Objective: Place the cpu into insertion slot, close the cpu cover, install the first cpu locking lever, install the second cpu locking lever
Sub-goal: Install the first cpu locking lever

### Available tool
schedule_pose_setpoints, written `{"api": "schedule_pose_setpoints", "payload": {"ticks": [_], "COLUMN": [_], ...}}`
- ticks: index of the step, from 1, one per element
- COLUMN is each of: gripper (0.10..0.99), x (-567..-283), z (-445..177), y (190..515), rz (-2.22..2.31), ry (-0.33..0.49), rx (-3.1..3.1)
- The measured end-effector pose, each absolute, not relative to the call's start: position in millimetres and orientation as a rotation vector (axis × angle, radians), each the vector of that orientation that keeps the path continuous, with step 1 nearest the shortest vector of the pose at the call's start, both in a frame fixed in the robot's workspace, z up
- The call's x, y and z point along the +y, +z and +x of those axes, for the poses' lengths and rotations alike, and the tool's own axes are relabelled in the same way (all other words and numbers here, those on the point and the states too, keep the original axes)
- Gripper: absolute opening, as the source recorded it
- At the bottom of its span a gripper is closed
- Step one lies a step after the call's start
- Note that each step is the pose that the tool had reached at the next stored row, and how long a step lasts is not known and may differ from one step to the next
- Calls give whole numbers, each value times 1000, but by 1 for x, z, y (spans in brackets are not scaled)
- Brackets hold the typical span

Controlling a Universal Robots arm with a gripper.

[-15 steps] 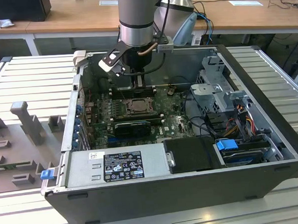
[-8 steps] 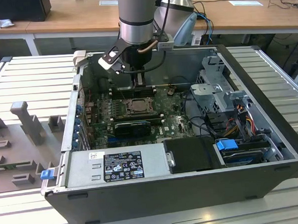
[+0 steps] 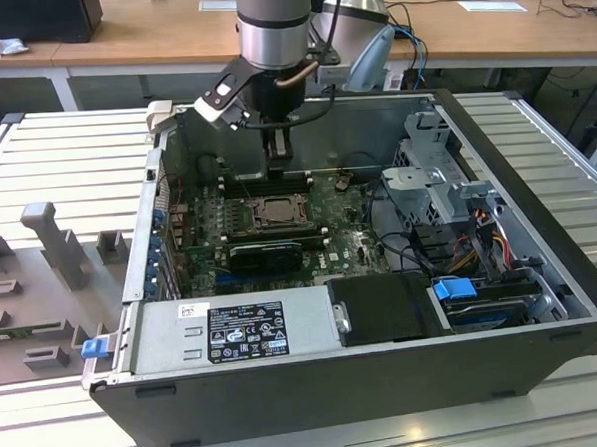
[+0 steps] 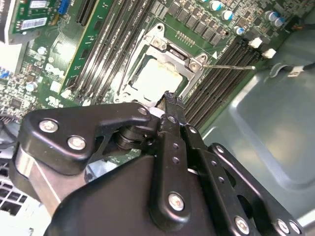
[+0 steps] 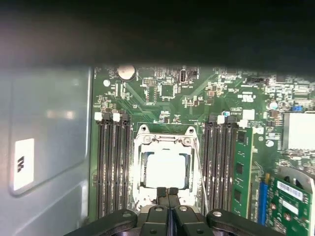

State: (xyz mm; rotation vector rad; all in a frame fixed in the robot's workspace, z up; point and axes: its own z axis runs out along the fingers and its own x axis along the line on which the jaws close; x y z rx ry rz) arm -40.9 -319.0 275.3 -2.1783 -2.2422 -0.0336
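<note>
CPU (image 5: 165,169) lies pale and flat in the insertion slot (image 5: 142,132), just ahead of my claw's tips, with the cpu cover (image 5: 164,151) down around it. My claw (image 5: 167,191) is closed, its tips pressed together on nothing, at the slot's nearest edge. A thin wire lever (image 4: 231,67) juts sideways over the green motherboard (image 5: 162,93).

Little printed can be made out. In the exterior view, a black label (image 3: 246,331) with white marks sits on the near grey metal box (image 3: 165,343), with a small white sticker (image 3: 192,310) towards the exterior view's left of it. In the first wrist view, a wall sticker (image 5: 22,163) bears one dark, unreadable mark.
</note>
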Motion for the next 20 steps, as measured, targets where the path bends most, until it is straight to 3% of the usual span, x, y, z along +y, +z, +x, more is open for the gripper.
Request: {"api": "schedule_pose_setpoints", "payload": {"ticks": [5, 20], "gripper": [106, 106], "x": [-319, -319], "z": [-41, -41], "y": [290, 288], "rz": [-2181, -1836], "ry": [-29, -25], "rx": [-2244, -2531]}}
